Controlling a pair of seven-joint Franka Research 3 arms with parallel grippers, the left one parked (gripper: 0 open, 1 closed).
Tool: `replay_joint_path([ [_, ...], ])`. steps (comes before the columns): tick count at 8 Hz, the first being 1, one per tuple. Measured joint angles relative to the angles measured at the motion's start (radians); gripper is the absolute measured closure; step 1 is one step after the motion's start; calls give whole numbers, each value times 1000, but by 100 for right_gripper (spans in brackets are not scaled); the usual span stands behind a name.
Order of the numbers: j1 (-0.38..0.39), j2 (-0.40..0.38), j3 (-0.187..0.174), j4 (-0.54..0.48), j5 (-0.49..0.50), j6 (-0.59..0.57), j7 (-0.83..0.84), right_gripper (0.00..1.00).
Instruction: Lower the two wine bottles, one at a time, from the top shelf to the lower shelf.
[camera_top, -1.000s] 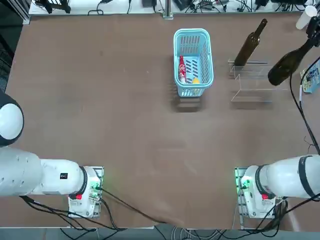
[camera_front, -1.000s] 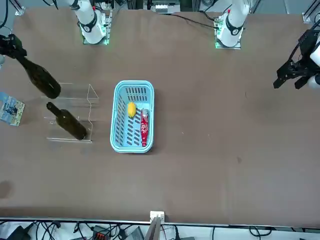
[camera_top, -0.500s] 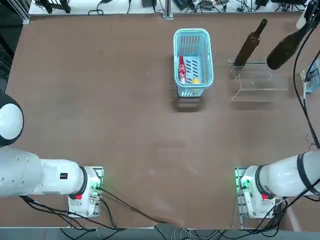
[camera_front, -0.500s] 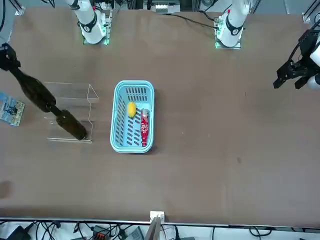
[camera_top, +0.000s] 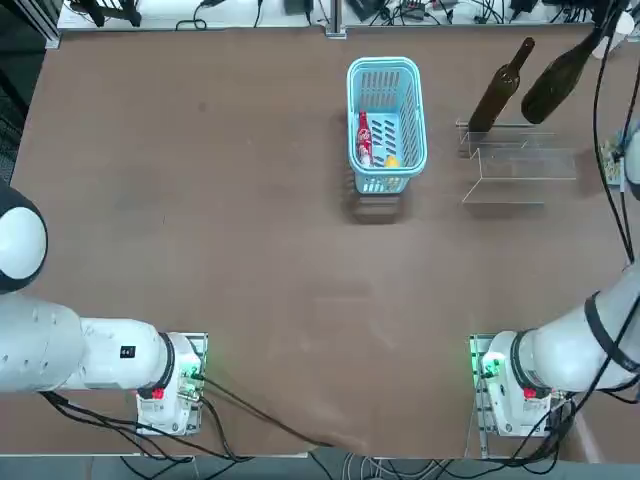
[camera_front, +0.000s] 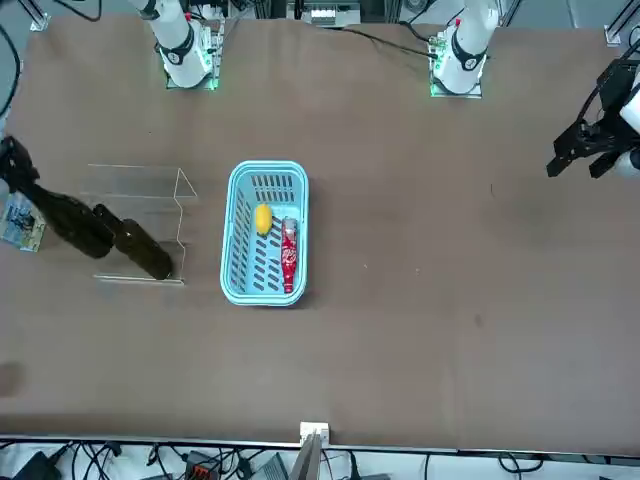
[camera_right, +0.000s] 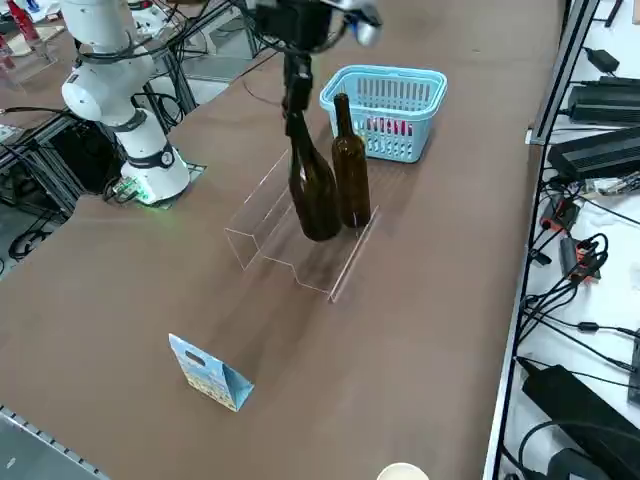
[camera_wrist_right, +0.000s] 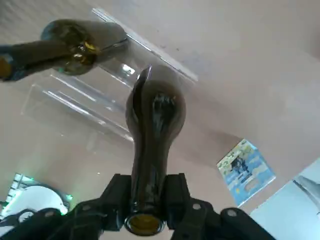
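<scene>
1 wine bottle (camera_right: 312, 195) by its neck in the clamped right end effector (camera_wrist_right: 148, 200) beside the other bottle (camera_right: 350, 170).

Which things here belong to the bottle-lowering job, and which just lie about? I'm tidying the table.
Job:
held bottle
standing bottle
clear stand
right gripper, jaws shut on the held bottle's neck

Lying about:
blue basket
red bottle
yellow item
small card

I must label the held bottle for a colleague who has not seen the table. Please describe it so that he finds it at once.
Find the blue basket; beside it is a clear stand with two dark bottles. The held bottle is the one farther from the basket. Unlike the free bottle, its neck is clamped in the right gripper.
</scene>
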Motion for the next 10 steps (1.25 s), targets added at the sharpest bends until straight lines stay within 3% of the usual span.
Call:
replay_joint_path([
  [3, -2, 127, 0, 109, 4, -21, -23, 60],
  [10, -6, 187, 0, 118, 4, -2, -28, 60],
])
